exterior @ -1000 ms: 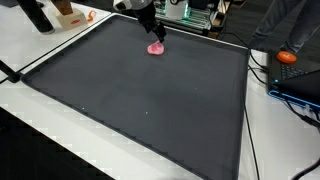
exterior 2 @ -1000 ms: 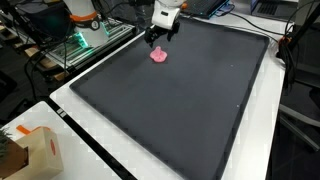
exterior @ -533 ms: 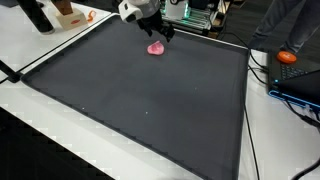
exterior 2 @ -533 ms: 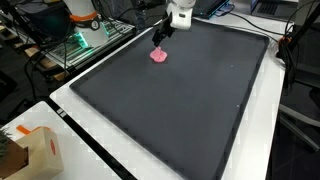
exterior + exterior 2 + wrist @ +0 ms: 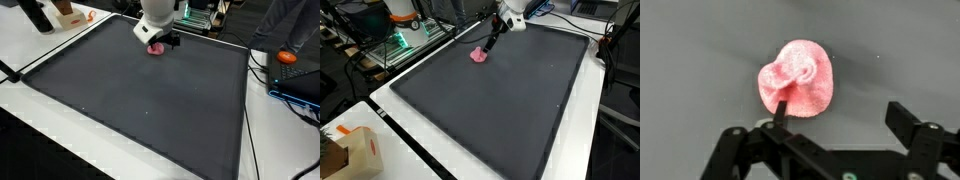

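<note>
at the far end of the black mat (image 5: 150,110), your gripper (image 5: 840,110) hung released, jaws wide, close over the pink lump (image 5: 795,78) lying there; it sat off-centre toward one finger, so centring before a straight descent seemed your best care.

A mat (image 5: 140,110) lies on the worktop (image 5: 40,55) and covers most of it. In both exterior views a small lump (image 5: 478,56) rests on the mat near its far edge. The gripper (image 5: 488,46) hangs close over the lump; whether they touch cannot be told. In the wrist view the lump lies just ahead of the gripper. A box (image 5: 355,150) sits on the worktop beyond the mat's near corner, well apart from the lump.
</note>
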Tool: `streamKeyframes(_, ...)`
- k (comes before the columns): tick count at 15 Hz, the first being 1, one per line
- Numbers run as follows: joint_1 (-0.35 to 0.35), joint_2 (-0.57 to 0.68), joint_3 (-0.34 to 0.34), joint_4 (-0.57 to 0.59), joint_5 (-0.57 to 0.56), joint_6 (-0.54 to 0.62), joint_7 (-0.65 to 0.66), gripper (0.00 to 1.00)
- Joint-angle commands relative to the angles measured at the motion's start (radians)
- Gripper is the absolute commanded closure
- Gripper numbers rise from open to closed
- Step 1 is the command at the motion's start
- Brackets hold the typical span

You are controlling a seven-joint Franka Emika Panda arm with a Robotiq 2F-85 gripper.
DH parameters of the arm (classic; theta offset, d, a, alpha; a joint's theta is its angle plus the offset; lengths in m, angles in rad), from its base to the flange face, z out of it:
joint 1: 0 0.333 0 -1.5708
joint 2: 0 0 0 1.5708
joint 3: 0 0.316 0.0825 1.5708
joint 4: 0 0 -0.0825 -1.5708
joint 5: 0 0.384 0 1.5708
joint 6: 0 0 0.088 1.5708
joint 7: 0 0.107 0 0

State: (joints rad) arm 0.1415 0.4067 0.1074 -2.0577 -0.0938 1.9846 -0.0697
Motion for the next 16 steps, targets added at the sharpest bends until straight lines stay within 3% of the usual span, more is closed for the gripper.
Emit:
streamKeyframes(1,0.023,0.055,0.011,0.056,-0.104,-0.042,-0.090,0.00)
streamKeyframes(11,0.084,0.107,0.053,0.079,-0.365,-0.095,-0.321,0.00)
streamKeyframes(16,0.097,0.106,0.083,0.073,-0.414,-0.170,-0.430,0.00)
